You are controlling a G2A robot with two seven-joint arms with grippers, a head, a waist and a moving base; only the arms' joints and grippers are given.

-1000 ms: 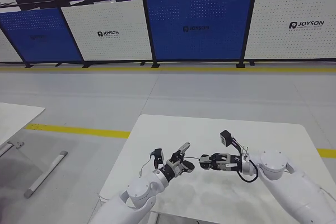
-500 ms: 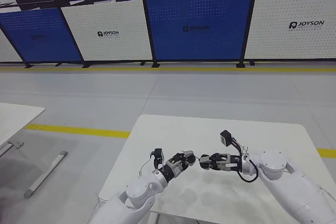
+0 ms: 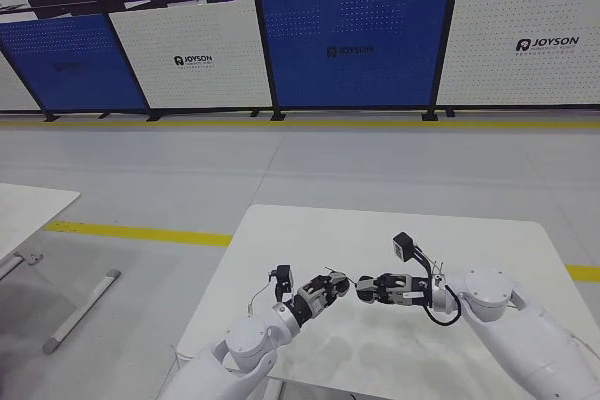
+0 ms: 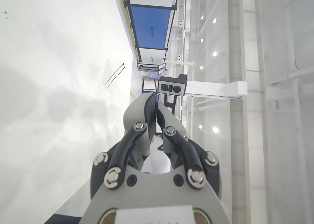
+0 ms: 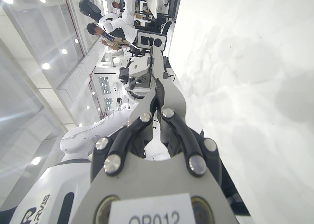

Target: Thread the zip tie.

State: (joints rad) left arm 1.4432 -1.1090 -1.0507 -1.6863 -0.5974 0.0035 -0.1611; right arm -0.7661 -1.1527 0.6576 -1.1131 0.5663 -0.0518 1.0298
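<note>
Found the left gripper (image 3: pixel 340 288) and right gripper (image 3: pixel 364 290) tip to tip above a white table (image 3: pixel 400 225) in a wide hall.
Saw a grey floor (image 3: pixel 280 165) crossed by yellow lines, blue and white pegboard panels (image 3: pixel 352 50) along the back, and a second table (image 3: pixel 15 205) at the left edge. From the left wrist, found that gripper's fingers (image 4: pixel 136 112) pressed flat together, and made out two zip ties (image 4: pixel 115 75) up in the air above the tabletop, close to the tips. From the right wrist, found its own fingers (image 5: pixel 174 97) likewise closed. Could not tell about any grip on a tie between either pair of pads.
</note>
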